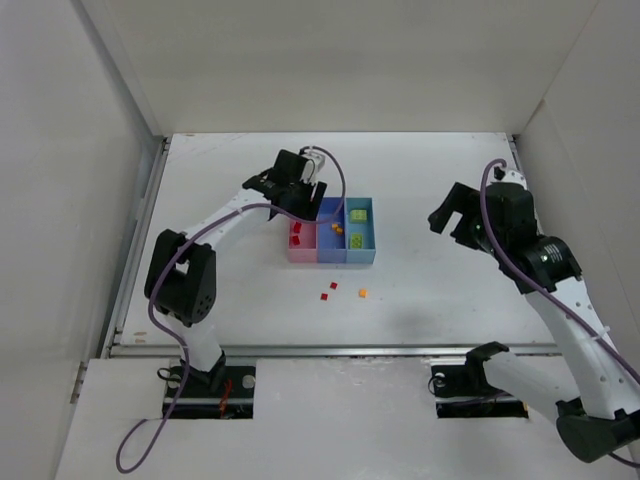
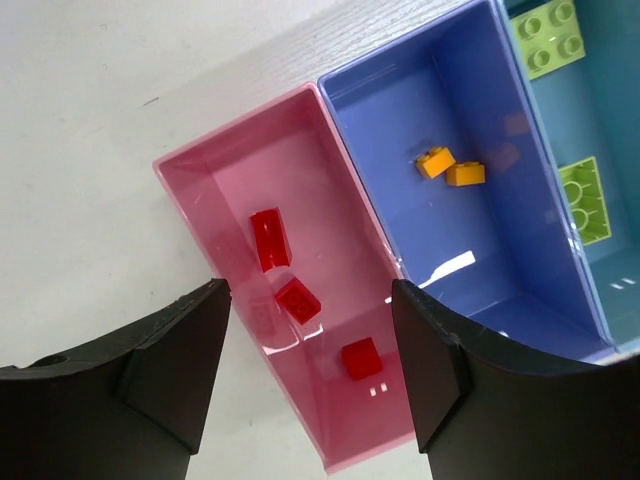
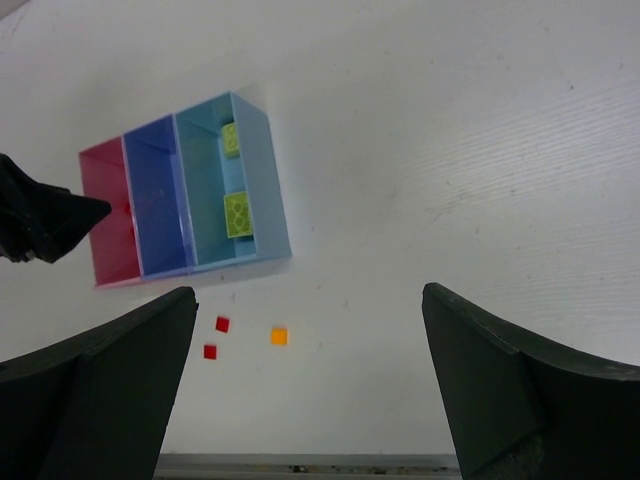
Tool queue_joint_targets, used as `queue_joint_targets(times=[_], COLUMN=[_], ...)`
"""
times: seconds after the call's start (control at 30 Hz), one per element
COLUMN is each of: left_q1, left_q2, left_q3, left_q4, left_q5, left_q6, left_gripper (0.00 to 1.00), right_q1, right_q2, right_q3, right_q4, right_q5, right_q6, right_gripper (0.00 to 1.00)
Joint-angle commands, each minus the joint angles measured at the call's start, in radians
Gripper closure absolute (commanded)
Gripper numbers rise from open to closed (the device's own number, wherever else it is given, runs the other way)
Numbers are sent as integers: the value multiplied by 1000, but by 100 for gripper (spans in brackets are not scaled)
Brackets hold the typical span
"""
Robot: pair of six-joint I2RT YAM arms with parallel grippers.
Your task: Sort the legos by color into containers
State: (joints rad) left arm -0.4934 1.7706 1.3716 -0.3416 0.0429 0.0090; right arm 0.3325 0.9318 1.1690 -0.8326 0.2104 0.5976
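the left gripper (image 2: 308, 320) hung with its two black fingers (image 2: 180, 370) spread apart and nothing between them, directly over the pink rectangular plastic bin (image 2: 200, 175). three small red plastic bricks (image 2: 270, 238) lay loose on that bin's floor. joined to its side was the blue-violet plastic bin (image 2: 400, 95), which held two small orange plastic bricks (image 2: 465, 174) touching each other. last in the row, the light blue plastic bin (image 2: 610, 290) held two yellow-green studded bricks (image 2: 585, 200), one apart from the other. on the white desk (image 1: 450, 300), near the row of bins on the side toward the arm bases, lay two more red bricks (image 1: 333, 286) close together and a single orange brick (image 1: 362, 293) near them, all three outside the bins. the right gripper (image 3: 310, 295) was well apart from the bins, raised above the right part of the desk, its fingers spread wide with nothing in them.
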Motion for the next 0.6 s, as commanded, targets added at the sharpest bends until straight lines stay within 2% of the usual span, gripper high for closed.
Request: queue_joint_targets(times=[0.0,0.07,0.17,0.2,0.27,0.3,0.4,0.43,0.47,0.57], left_q1=[-1,9,45,61,114,131,211,232,251,312], left_q2=[-121,-146,-194,-206,-252,-272,-347,-367,-405,-453], left_q3=[81,139,178,178,164,147,103,103,89,64], left_q4=[-8,-17,-17,-17,-17,-8,1,1,1,10], left_q5=[15,2,-43,-58,-113,-189,-247,-238,-238,-201], left_q6=[-10,-1,-13,-24,-59,-60,-60,-60,-60,-60], left_gripper=[37,37,37,37,37,34,34,34,34,34], right_q1=[55,92,232,325,402,433,485,485,485,485], right_q2=[5,24,97,126,221,251,343,357,369,413], right_q3=[31,12,-25,-25,-49,-66,-109,-118,-127,-127], right_q4=[-3,-23,-54,-54,-40,-2,113,136,154,208], right_q5=[7,21,89,99,77,58,-35,-49,-49,-40], right_q6=[-25,-6,62,76,86,97,123,132,133,102], right_gripper=[0,0,0,0,0,2,9,13,21,29])
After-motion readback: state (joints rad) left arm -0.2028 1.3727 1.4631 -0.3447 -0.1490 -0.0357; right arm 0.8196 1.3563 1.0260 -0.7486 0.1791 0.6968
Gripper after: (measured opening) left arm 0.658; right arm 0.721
